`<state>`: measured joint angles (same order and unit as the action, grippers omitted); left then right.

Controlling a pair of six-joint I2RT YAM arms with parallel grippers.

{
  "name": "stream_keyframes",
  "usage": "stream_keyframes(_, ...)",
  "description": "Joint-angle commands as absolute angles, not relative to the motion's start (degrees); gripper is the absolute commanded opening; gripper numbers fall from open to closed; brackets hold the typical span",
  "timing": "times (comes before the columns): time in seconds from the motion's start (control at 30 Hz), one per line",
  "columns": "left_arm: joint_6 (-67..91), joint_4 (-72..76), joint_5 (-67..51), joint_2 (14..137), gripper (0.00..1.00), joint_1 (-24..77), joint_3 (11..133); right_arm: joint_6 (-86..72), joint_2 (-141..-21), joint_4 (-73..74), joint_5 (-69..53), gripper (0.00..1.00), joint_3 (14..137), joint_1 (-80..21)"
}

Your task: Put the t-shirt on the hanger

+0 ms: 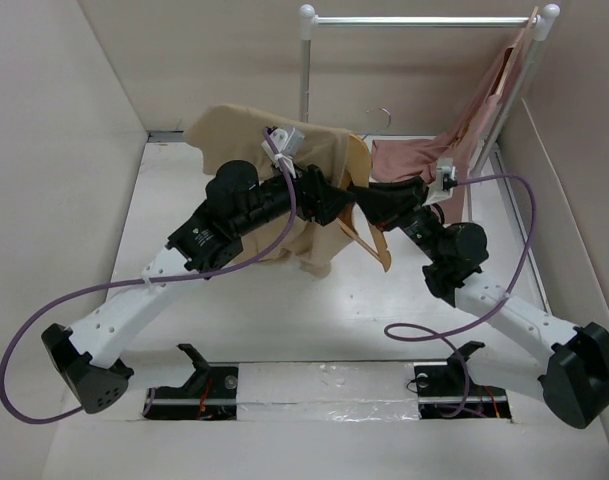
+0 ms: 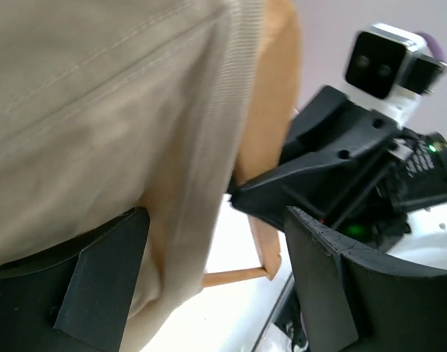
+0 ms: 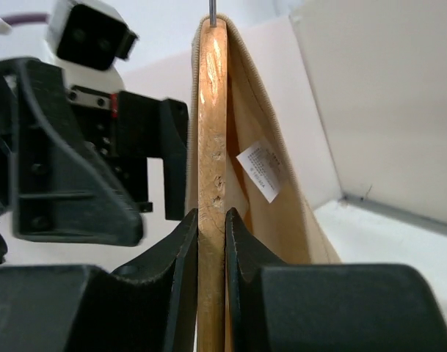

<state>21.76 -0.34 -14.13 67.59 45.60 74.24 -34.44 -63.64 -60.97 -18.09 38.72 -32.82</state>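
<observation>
Worktop (image 1: 284, 330): white, lower frame.
Right hand (image 3: 211, 216): clamped narrow on the hanger (image 3: 212, 132), which is held off the worktop at mid-frame.
Left hand (image 2: 214, 213): fingers wide, t-shirt (image 2: 98, 95) hanging between them and lying against one.
T-shirt: tan, collar lying over the hanger's top edge, centre.
Pink garment (image 1: 414, 160): right of centre.
Rail (image 1: 414, 20): upper right.
</observation>
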Motion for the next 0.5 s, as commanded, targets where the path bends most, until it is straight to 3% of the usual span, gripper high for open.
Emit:
stream_keyframes(0.0,22.5,4.0,-11.3,65.9,0.72,45.4,75.3,-32.6,-62.5,-66.7,-13.1,0.0,38.1,-32.4)
stream_keyframes(0.1,24.6,8.2,-5.9,62.2,0.71,45.4,71.6,-32.6,-61.2,-67.1,-11.7,0.0,36.7,-31.9)
stream_keyframes(0.3,29.6,17.6,5.6,53.7,0.59,45.4,61.2,-29.0,-56.0,-60.7,-6.9,0.0,36.4,-31.9)
stream_keyframes(0.47,32.9,14.9,15.7,52.0,0.62,45.4,59.1,-28.9,-54.0,-59.9,-6.0,0.0,35.3,-31.2)
